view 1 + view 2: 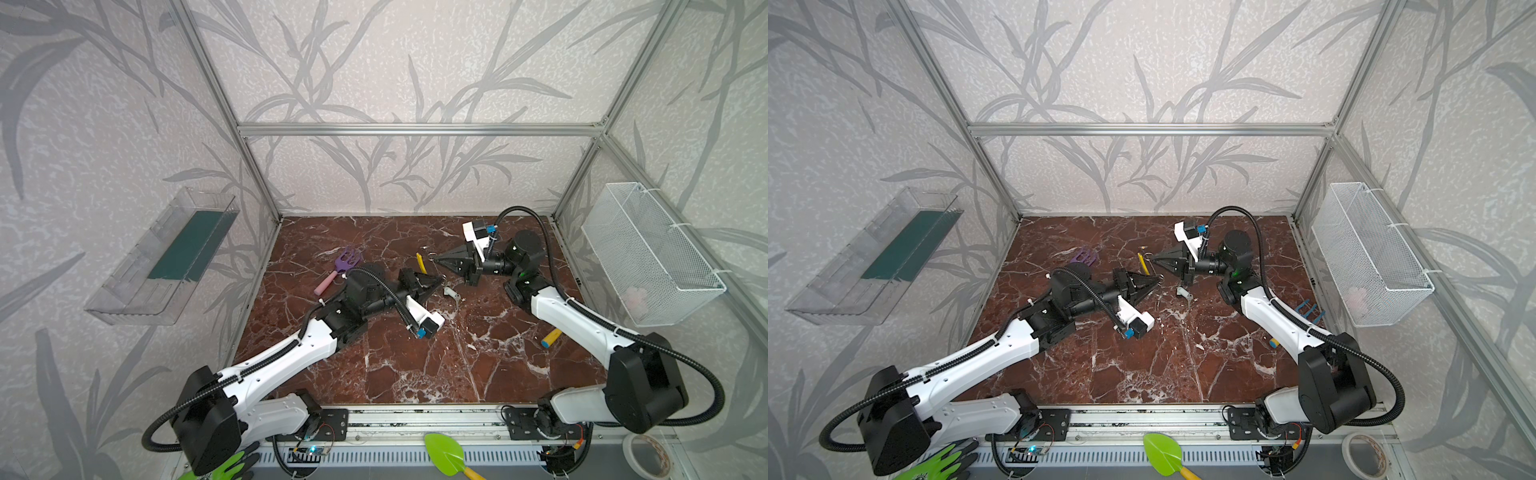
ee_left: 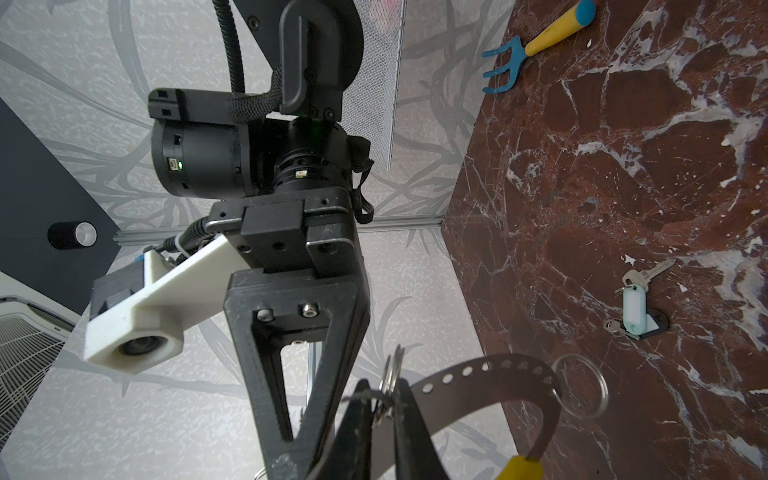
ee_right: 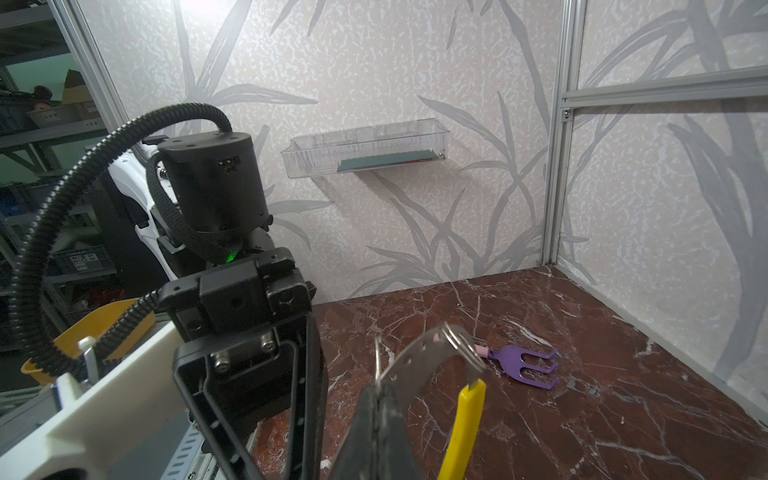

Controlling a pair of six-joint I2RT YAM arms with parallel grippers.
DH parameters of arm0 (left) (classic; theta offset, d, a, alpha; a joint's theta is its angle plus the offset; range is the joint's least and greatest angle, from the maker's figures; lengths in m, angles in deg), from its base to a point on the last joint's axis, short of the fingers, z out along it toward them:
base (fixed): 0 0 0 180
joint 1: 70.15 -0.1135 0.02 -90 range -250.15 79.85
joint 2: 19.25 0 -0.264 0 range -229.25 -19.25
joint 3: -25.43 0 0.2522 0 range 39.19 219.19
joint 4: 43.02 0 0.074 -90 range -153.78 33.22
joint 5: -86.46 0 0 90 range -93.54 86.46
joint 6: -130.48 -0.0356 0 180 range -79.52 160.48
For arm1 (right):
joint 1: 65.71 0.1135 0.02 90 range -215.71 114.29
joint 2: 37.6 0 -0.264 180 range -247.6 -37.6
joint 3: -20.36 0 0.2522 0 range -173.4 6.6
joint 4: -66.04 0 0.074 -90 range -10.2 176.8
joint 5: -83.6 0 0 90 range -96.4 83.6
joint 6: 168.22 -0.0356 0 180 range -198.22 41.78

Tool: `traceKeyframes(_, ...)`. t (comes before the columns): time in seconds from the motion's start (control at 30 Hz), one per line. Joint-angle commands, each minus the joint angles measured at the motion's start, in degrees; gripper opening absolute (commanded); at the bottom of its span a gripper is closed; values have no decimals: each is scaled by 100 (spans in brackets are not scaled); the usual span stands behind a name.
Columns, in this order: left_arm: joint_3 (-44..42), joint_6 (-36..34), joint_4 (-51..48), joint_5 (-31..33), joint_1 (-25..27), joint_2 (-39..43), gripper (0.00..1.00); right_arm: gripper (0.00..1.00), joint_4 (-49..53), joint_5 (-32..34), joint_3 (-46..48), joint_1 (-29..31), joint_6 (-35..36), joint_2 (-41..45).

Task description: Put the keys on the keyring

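Keys: flat on the table near its middle, toward the far edge, unheld, the pale tag among them.
Left fingers: narrow, pinching the small split rings threaded on the keyring's band.
Keyring: held above the table between both sets of fingers, its yellow sleeve hanging free.
Right fingers: clamped tight on the band's end.
Risk: fetching the keys probably means freeing one pinch, and the thin band could then swing, twist or slip out.

Far left on my marble table lies a purple rake; near right, a blue-and-yellow rake. I see a wire basket on the right wall, a clear tray on the left, and a green trowel nearest.
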Motion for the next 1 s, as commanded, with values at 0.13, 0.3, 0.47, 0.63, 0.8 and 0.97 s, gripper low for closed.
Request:
traceKeyframes(0.13, 284, -211, -400, 219, 11, -5, 19, 0, -207, -35, 24, 26, -92, 24)
traceKeyframes(0.3, 275, -185, -380, 269, 9, -39, 22, 0, -207, -25, 26, 48, -109, 30)
traceKeyframes(0.47, 275, -143, -300, 297, 19, -57, 22, 0, -207, -4, 52, 79, -115, 38)
traceKeyframes(0.63, 250, -84, -287, 258, 11, -45, 15, 0, -207, 22, 67, 98, -173, 29)
traceKeyframes(0.8, 185, 95, -202, 232, 15, -24, 2, 0, -454, 71, 83, 105, -323, -10)
traceKeyframes(0.97, 127, 568, -75, 207, 23, 27, 0, 0, -453, 83, 97, 99, -348, -41)
